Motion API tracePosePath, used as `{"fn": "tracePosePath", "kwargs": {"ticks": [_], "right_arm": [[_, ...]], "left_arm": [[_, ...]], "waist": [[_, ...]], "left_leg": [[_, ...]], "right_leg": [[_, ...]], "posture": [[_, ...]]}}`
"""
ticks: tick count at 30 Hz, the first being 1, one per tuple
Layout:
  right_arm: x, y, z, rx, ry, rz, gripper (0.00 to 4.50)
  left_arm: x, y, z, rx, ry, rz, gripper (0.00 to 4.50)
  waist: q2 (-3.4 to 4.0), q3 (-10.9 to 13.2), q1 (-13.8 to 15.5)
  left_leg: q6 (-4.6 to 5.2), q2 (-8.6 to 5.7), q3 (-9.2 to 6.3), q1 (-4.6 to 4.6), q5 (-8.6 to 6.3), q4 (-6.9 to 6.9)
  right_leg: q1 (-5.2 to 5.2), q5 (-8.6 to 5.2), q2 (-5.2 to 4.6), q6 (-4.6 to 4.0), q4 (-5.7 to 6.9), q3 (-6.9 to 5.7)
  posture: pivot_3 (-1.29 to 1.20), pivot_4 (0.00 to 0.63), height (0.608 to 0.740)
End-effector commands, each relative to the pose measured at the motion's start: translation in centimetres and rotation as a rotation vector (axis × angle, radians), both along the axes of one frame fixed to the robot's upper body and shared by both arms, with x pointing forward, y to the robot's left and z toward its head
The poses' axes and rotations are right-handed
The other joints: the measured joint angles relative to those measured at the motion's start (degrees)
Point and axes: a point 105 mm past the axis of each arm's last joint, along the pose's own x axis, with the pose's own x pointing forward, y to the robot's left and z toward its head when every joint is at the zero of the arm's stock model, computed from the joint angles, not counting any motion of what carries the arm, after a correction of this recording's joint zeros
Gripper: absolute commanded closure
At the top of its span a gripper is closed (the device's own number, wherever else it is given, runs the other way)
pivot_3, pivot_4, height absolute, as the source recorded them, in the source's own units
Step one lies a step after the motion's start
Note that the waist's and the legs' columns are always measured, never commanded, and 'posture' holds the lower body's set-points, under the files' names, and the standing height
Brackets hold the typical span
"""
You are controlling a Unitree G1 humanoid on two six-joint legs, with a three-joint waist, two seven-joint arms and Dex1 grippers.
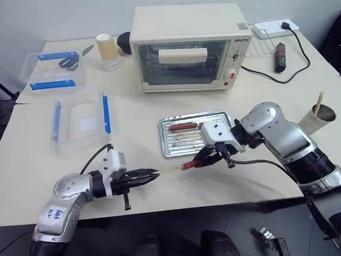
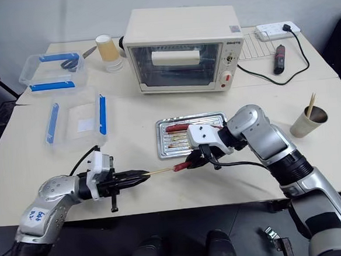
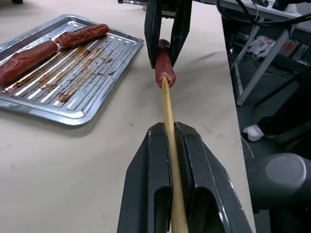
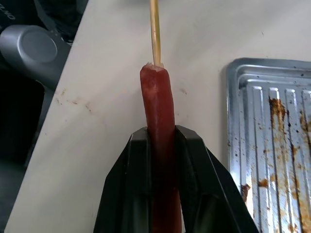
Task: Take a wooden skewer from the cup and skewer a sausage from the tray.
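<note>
My left gripper (image 1: 152,174) is shut on a wooden skewer (image 3: 168,116) and holds it level, pointing right. The skewer's tip is stuck into the end of a reddish-brown sausage (image 4: 158,97). My right gripper (image 1: 206,158) is shut on that sausage and holds it just in front of the metal tray (image 1: 218,143). Two more sausages (image 3: 29,56) lie end to end along the tray's far side. The beige paper cup (image 1: 317,119), with sticks poking out, stands at the table's right edge, well away from both grippers.
A cream toaster oven (image 1: 191,47) stands behind the tray. Two clear plastic boxes with blue clips (image 1: 52,69) (image 1: 82,119) sit at the left, with a lidded yellowish cup (image 1: 108,50) beside the oven. A power strip (image 1: 275,28) and its cable lie at the back right.
</note>
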Motion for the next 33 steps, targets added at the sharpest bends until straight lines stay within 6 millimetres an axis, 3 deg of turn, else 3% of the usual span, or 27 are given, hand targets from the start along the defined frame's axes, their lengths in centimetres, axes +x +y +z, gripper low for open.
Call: {"fn": "tracePosePath", "kwargs": {"ticks": [1,19,27,33], "right_arm": [[-1.1,2.3,1.9,0.064,-0.042,0.124,3.85],[-1.6,2.9,2.2,0.079,-0.039,0.147,3.85],[-1.5,2.6,2.3,0.075,-0.040,0.139,3.85],[-1.4,1.8,2.4,0.073,-0.031,0.124,3.85]], "left_arm": [[-0.7,-2.3,0.0,-0.009,-0.001,-0.097,4.50],[0.7,-6.1,1.0,-0.064,-0.024,-0.181,4.50],[0.9,-6.3,1.3,-0.070,-0.035,-0.171,4.50],[0.8,-4.7,1.7,-0.088,-0.057,-0.126,4.50]], "waist": [[0.00,0.0,0.0],[-0.01,0.0,0.5],[-0.02,0.0,0.5],[-0.02,0.0,0.5]], "left_leg": [[0.00,0.00,0.01,0.00,0.00,-0.01],[0.00,0.01,0.17,-0.04,0.00,0.14],[0.00,0.01,0.16,-0.04,0.00,0.15],[0.00,0.01,0.16,-0.04,0.00,0.18]], "right_leg": [[-0.01,0.00,0.00,0.00,0.00,0.00],[0.01,0.00,0.02,0.00,0.04,-0.03],[0.01,0.00,0.02,0.00,0.05,-0.03],[0.01,0.00,0.01,0.00,0.05,-0.02]], "posture": [[0.00,0.150,0.740],[0.00,0.150,0.740],[0.00,0.150,0.740],[0.00,0.150,0.740]]}}
